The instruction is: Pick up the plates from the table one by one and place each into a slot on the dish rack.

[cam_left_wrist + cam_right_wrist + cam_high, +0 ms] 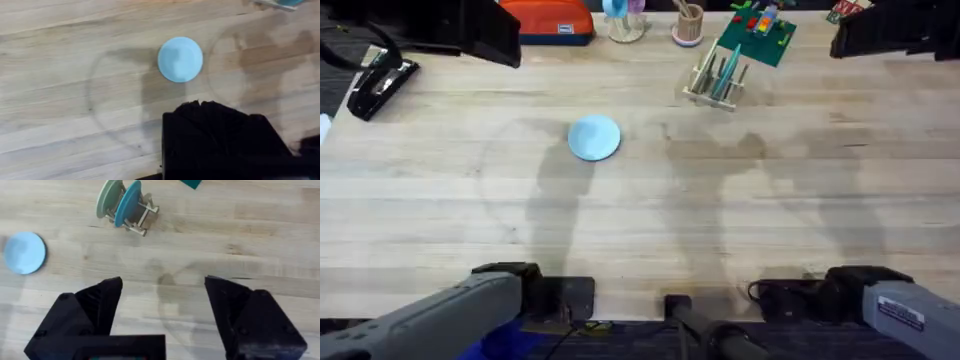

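Right end effector (162, 315) hangs above the counter (740, 210) with its two black fingers (90, 310) spread wide apart and nothing between them. Beyond it on the bare wood stands the dish rack (136, 215), carrying two plates on edge between its dowels: a pale green one (107, 197) and a darker blue one (127, 202) just beside it. From overhead the dish rack (717, 80) sits toward the far side of the counter, right of the middle, just in front of a green toy brick board (755, 35).

One light blue plate (593, 137) lies flat on the counter, well apart from the rack and to its left, nearer the centre. The right wrist view catches this same plate (24, 253) off to the side, and the left wrist view shows it (180, 59) lying on the planks ahead of the left end effector (215, 130), which appears as one dark mass; I cannot tell whether its fingers are apart or together. Neither end effector touches a plate.
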Robot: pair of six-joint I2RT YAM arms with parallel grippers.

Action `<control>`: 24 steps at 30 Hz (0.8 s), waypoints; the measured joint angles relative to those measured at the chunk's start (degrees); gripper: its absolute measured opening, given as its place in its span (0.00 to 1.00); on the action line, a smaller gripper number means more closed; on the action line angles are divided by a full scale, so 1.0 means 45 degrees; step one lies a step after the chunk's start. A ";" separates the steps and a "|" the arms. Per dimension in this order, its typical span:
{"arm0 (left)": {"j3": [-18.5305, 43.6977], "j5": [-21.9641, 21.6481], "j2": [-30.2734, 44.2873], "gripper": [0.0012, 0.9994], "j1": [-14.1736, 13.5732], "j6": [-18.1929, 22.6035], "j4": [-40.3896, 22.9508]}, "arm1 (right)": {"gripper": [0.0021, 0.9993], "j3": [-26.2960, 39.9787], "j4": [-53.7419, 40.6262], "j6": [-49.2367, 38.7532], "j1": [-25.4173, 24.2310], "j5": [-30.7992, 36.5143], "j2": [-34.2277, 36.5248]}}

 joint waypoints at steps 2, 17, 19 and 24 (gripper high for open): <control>0.0000 0.0697 0.0034 0.04 0.0314 0.0164 -0.0225 | 1.00 0.0000 0.0000 -0.0002 0.0000 0.0000 0.0000; -0.0276 0.6186 0.2336 0.04 0.3444 0.2894 -0.1026 | 0.99 0.0000 -0.0004 0.0000 0.0000 0.0000 0.0000; -0.0794 0.6805 0.2331 0.04 0.3720 0.3167 -0.0852 | 0.99 0.0000 -0.0005 0.0000 0.0000 0.0002 0.0000; -0.2697 0.8195 0.2331 0.04 0.4258 0.3705 -0.0033 | 0.99 0.0000 -0.0005 0.0000 0.0000 0.0005 0.0000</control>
